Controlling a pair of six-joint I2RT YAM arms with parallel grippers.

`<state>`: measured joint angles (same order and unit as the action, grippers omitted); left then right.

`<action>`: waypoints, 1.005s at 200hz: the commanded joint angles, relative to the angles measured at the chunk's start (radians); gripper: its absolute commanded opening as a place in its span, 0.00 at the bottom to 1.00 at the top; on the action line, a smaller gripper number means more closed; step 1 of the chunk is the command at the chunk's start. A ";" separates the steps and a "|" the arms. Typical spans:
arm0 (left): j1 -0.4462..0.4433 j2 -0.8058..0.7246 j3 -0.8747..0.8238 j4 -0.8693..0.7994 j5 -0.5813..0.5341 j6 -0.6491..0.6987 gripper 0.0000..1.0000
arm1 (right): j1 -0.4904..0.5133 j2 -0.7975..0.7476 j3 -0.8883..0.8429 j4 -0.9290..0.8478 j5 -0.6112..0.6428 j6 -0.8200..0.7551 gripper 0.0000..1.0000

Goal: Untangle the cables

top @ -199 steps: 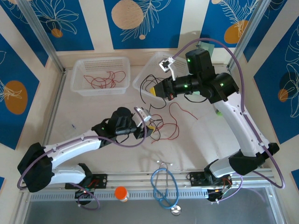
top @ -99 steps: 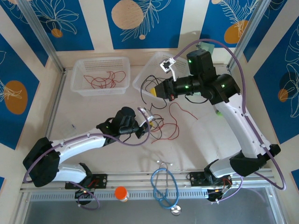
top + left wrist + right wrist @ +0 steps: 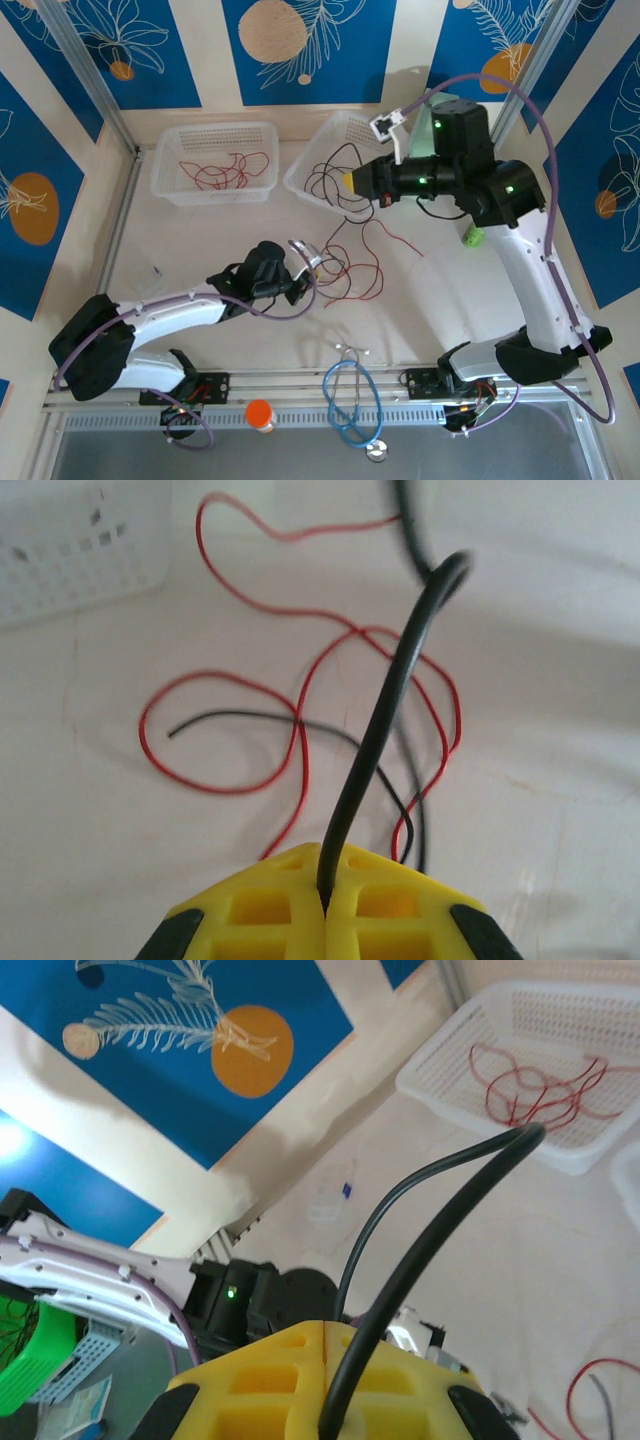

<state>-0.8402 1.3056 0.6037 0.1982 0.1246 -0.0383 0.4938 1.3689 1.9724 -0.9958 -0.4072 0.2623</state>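
Far left on the table (image 3: 200, 240), a white basket (image 3: 165, 182) is seen holding loose red cables (image 3: 218, 172), well apart from the work. Nearer the middle, the left gripper (image 3: 325, 905) is shown low over the surface. Its yellow fingers (image 3: 303, 920) are pressed together on a black cable (image 3: 385, 720), which rises from the seam between them and curves up and away.

Just to the right, the tangle (image 3: 350, 265) of red and black cables is spread in open loops on the pale tabletop. One red loop (image 3: 301, 745) is crossed by a thin black strand.

Further right and further back, the right gripper (image 3: 349, 181) is held raised beside a tilted second basket (image 3: 300, 178). Its fingers are likewise clamped, on a second black cable (image 3: 430, 1220). Whether both grippers hold one and the same cable cannot be told.

The coming move is judged to turn on the line between the two grips. That line runs from near-left to far-right, with the tangle between them and nearer the left arm. A pull apart along it would be expected to draw black out of red.

The table is flat and smooth, so little drag is expected. Open room is offered to the near right of the tangle. The baskets bound the back, and a blue stethoscope (image 3: 348, 400) lies at the near edge, apart from the cables.
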 commanded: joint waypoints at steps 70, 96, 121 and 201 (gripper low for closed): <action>0.005 -0.041 -0.094 0.086 -0.022 -0.122 0.00 | -0.068 0.103 0.176 0.007 -0.007 0.022 0.00; 0.003 -0.069 -0.097 0.090 -0.017 -0.144 0.00 | -0.089 0.197 0.186 0.057 0.035 0.005 0.00; 0.003 -0.088 -0.097 0.086 -0.026 -0.156 0.00 | -0.110 0.323 0.185 0.128 0.094 -0.011 0.00; 0.001 -0.197 -0.053 -0.004 -0.052 -0.204 0.00 | -0.138 0.887 0.505 0.132 0.240 -0.014 0.00</action>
<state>-0.8402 1.1709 0.5179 0.2394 0.0963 -0.2203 0.3637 2.1750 2.3974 -0.8410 -0.2264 0.2539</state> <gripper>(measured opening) 0.045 0.059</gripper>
